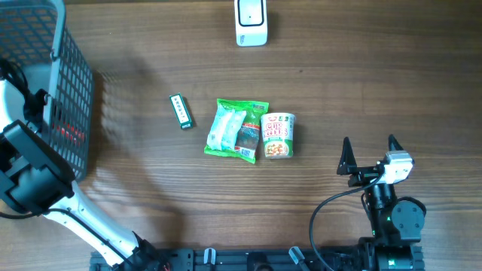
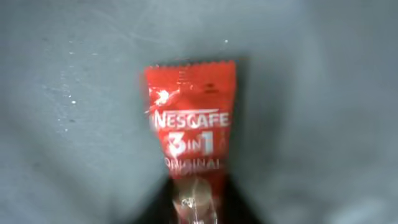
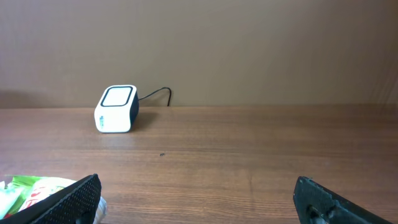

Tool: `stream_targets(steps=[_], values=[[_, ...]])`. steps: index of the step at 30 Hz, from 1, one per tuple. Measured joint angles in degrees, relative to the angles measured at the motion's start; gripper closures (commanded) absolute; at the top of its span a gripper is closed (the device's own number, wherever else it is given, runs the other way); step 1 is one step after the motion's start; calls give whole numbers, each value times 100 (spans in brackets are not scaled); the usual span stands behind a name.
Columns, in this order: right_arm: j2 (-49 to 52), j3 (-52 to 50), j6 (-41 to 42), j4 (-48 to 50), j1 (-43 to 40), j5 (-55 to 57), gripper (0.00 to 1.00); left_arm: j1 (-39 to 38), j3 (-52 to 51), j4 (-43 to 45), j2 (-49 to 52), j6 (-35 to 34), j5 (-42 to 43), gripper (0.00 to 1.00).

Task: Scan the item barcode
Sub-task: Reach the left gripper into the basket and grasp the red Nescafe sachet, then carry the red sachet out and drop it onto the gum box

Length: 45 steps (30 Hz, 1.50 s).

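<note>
A red Nescafe 3 in 1 sachet (image 2: pixel 191 118) fills the middle of the left wrist view, over the grey basket floor (image 2: pixel 68 99). My left gripper (image 2: pixel 199 202) is shut on its lower end. From overhead the left arm (image 1: pixel 30 169) reaches into the grey mesh basket (image 1: pixel 71 83), where a red patch (image 1: pixel 69 134) shows through the wall. The white barcode scanner (image 1: pixel 251 21) stands at the table's far edge, also in the right wrist view as the scanner (image 3: pixel 117 109). My right gripper (image 1: pixel 370 154) rests open near the front right with nothing between its fingers (image 3: pixel 68 202).
On the table's middle lie a green snack packet (image 1: pixel 237 129), a cup of noodles (image 1: pixel 278 135) on its side touching it, and a small dark pack (image 1: pixel 181 111) to their left. The basket occupies the far left corner.
</note>
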Motion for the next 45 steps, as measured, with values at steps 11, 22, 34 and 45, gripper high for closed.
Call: stream_targets(steps=[11,22,34,45], values=[[0,0,0,0,0,0,0,0,107,-302,-1180,-50,4,96],[2,0,0,-2,0,0,0,-592,568,-1279,-4590,-286,990,95],[0,0,0,-2,0,0,0,-3425,-2304,-431,-4201,-184,739,91],[2,0,0,0,0,0,0,-3836,-4734,1655,-4194,-273,-42,31]])
